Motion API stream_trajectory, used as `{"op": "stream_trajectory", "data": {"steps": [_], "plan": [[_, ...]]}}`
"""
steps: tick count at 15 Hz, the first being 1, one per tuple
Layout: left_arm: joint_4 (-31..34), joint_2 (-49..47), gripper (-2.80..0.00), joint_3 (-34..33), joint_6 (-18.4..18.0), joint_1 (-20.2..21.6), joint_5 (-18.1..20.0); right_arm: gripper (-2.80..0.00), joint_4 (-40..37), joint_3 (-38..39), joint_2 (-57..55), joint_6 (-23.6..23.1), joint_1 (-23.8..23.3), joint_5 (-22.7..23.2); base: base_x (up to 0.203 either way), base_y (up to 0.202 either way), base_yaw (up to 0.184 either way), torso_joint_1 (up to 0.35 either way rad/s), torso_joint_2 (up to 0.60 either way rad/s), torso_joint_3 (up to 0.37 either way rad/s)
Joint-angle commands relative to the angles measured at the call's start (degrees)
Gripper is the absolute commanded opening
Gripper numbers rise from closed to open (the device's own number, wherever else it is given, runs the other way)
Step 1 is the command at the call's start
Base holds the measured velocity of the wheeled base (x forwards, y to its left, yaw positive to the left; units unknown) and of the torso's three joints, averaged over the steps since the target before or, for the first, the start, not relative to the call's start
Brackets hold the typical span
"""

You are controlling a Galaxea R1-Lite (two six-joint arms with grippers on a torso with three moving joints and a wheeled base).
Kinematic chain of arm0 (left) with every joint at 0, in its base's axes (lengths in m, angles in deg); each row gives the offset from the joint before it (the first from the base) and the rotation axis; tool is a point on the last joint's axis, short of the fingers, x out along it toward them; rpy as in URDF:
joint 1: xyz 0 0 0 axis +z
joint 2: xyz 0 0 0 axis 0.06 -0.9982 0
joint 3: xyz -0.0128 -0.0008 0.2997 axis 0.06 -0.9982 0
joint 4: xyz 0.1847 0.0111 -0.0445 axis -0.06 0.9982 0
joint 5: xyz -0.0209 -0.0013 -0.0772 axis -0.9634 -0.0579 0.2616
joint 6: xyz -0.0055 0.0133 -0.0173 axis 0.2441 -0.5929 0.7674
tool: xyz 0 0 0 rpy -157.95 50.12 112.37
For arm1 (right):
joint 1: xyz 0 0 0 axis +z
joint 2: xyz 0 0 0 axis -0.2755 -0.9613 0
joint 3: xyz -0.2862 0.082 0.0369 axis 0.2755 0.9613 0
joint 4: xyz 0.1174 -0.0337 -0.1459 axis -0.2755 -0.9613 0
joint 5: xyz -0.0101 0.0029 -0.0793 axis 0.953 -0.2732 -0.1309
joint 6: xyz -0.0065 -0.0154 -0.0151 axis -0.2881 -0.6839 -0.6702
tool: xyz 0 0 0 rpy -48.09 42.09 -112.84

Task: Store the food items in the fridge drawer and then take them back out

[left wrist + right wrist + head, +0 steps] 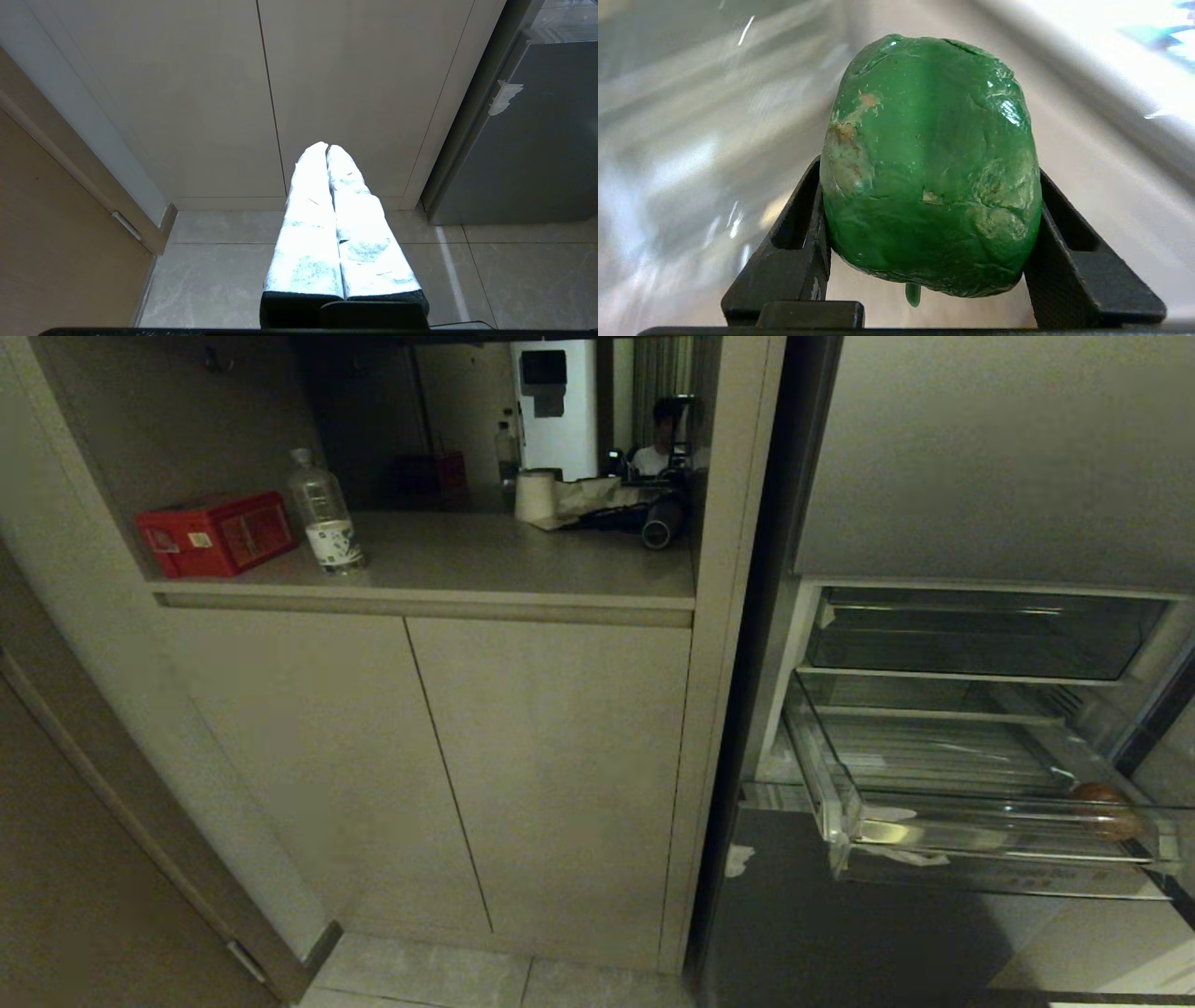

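The fridge drawer [990,835], a deep clear bin with a ribbed floor, stands pulled out of the grey fridge at the right of the head view. A round orange-brown food item [1106,810] lies in its front right corner. My right gripper [929,172] is shut on the glossy green, lumpy food item [924,116], whose sides sit between the two black fingers; the background behind it is blurred. This arm is outside the head view. My left gripper [327,147] is shut and empty, parked low and facing the cabinet doors.
A shallower clear tray [980,635] sits above the drawer. Left of the fridge, a cabinet niche holds a red box [217,532], a water bottle [322,513] and a paper roll [535,495]. A person [658,439] shows far behind. A wooden door [84,859] flanks the left.
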Motion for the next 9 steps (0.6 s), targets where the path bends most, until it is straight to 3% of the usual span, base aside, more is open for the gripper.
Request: {"op": "stream_trajectory", "data": {"steps": [1,6,9], "plan": [[0.07,-0.08,-2.8,0.0,-0.02,-0.02,-0.07,-2.8,6.84,1.66,1.94,1.11,-10.21,0.54,0.0,0.0,0.0,0.0,0.0,0.0],[0.07,-0.08,-2.8,0.0,-0.02,0.07,0.02,-2.8,17.73,0.71,-3.34,1.87,-36.15,7.32,0.0,0.0,0.0,0.0,0.0,0.0],[0.07,-0.08,-2.8,0.0,-0.02,-0.02,0.02,-2.8,23.71,-1.62,-11.53,1.97,-48.4,13.61,0.0,0.0,0.0,0.0,0.0,0.0]]}}
